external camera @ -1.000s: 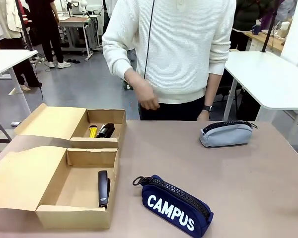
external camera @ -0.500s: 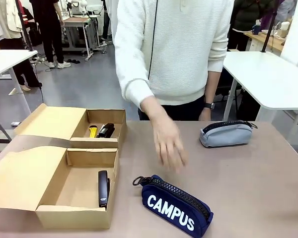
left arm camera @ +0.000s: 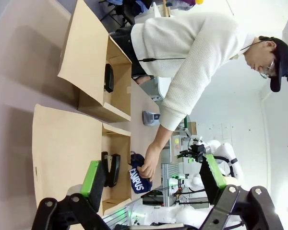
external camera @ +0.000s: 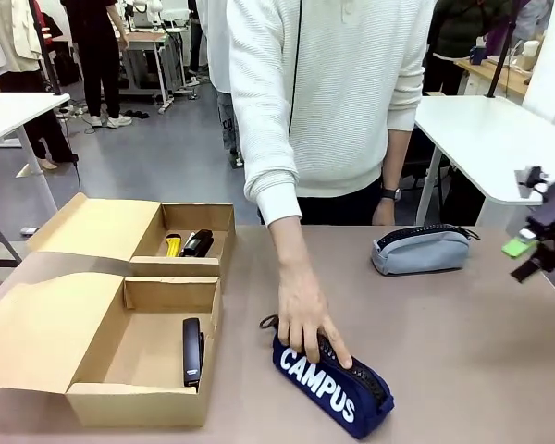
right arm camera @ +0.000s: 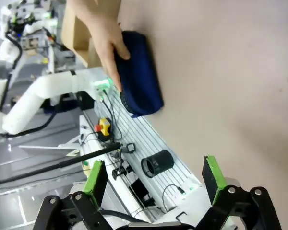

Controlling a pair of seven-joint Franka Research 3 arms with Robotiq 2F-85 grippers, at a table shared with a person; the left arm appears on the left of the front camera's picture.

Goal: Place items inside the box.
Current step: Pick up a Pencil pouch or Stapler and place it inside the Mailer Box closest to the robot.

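Navy case [external camera: 338, 396] under hand [external camera: 305, 319], well apart from right pincer [external camera: 527, 254]

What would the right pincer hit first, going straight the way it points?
Probably the end of the navy pencil case under the person's hand; depth is unclear, so perhaps the bare table beside it.

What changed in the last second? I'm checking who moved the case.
The person's hand came down onto the navy CAMPUS case, shifting it slightly. The right gripper came into view at the right, open. Grey case and box stayed put.
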